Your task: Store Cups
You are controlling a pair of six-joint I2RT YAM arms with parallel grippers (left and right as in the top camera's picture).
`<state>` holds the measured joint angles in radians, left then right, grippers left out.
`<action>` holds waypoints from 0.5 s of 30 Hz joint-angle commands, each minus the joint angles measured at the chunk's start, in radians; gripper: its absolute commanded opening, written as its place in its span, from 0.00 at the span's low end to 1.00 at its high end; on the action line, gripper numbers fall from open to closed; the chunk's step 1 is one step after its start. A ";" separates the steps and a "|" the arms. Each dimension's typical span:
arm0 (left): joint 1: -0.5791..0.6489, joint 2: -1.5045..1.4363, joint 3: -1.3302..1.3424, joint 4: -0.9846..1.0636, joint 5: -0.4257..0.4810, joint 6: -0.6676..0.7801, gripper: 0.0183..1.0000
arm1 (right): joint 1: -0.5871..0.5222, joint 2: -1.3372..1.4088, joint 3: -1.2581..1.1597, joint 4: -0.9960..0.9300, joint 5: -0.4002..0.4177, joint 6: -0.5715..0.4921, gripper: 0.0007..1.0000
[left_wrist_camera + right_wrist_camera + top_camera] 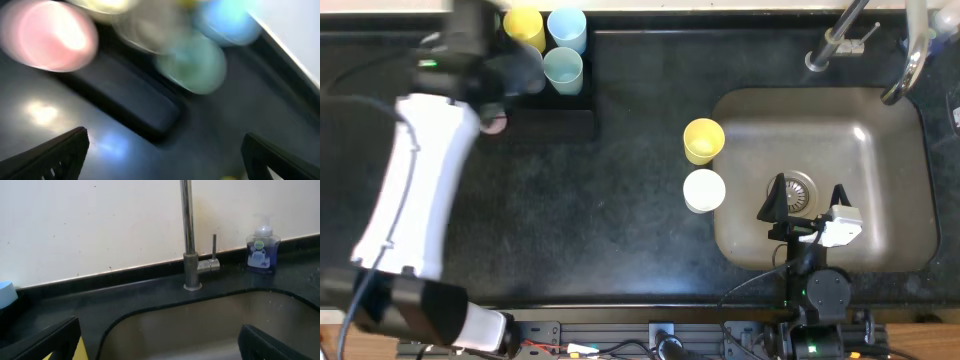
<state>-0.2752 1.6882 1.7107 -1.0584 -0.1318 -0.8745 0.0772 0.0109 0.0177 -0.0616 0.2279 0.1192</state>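
A black tray (pixel 555 118) at the counter's back left holds a yellow cup (pixel 524 25), a blue cup (pixel 567 28) and a teal cup (pixel 563 70). A pink cup (pixel 495 123) peeks out beside my left arm. My left gripper (pixel 515 78) hovers over the tray, open and empty (pixel 165 155), above the pink cup (pixel 47 35), the teal cup (pixel 192 62) and the blue cup (pixel 227 22). A loose yellow cup (pixel 703 140) and a white cup (pixel 704 190) stand on the counter by the sink's left rim. My right gripper (pixel 807 200) is open over the sink.
The steel sink (pixel 880 130) takes up the right side, with a faucet (pixel 187 230) and a soap bottle (pixel 261 250) behind it. Dark counter (pixel 630 220) lies between the tray and the loose cups.
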 commanded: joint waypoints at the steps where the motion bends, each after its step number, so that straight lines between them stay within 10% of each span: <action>1: -0.258 0.094 0.104 -0.009 -0.088 0.055 1.00 | -0.006 -0.007 -0.013 0.007 0.006 0.005 1.00; 15: -0.452 0.442 0.333 -0.081 0.089 0.056 1.00 | -0.006 -0.007 -0.013 0.007 0.006 0.004 1.00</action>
<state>-0.7406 2.1143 2.0037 -1.1332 -0.0929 -0.8337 0.0772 0.0113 0.0177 -0.0620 0.2279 0.1196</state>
